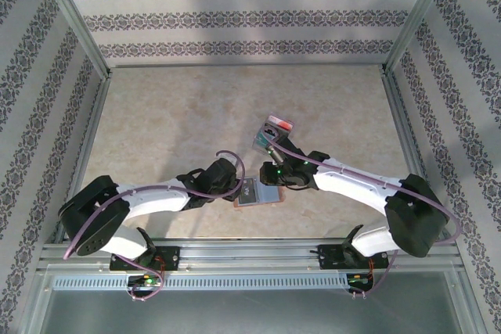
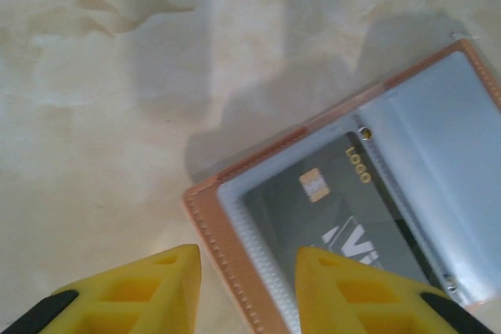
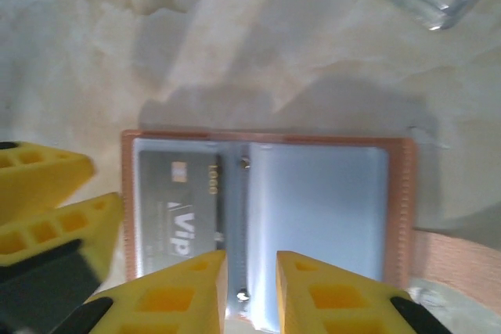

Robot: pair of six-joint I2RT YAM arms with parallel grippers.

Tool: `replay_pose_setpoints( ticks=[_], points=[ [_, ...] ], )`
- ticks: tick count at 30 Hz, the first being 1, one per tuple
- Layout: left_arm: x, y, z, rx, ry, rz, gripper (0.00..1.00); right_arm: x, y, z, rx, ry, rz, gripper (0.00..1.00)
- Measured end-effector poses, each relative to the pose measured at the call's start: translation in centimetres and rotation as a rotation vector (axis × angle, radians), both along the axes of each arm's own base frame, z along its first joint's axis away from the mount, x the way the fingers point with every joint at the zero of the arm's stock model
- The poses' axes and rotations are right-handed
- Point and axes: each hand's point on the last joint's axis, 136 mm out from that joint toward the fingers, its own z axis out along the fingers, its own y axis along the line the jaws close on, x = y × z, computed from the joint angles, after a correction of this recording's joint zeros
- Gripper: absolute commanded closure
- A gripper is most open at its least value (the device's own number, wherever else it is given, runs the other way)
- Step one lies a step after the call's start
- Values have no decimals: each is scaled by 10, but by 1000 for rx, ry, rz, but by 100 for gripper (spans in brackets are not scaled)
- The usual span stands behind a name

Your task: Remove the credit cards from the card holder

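The card holder (image 3: 313, 209) lay open on the desk (image 1: 172, 131) between the two arms, a dark credit card (image 3: 176, 209) behind one clear sleeve — its lower end cut off from view. The left gripper (image 2: 246, 291) straddled the holder's brown border, fingers partly apart; the right gripper (image 3: 250, 291) stood narrowly parted over the middle fold — whether either truly pinched it could not be told. Near it sat a clear tray (image 1: 272, 132), its contents a red-and-teal blur. The desk was marbled beige, the walls (image 1: 235, 17) patterned.
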Motion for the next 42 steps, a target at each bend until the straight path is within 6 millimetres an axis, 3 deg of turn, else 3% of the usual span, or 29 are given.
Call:
replay_pose_setpoints(
  ticks=[17, 30, 42],
  points=[
    [-1, -7, -11, -23, 37, 1, 85, -11, 25, -26, 104, 117, 34, 78],
    [1, -11, -13, -39, 34, 0, 88, -14, 24, -46, 152, 169, 15, 76],
    [1, -12, -13, -43, 37, 4, 90, -12, 33, -43, 202, 166, 21, 76]
  ],
)
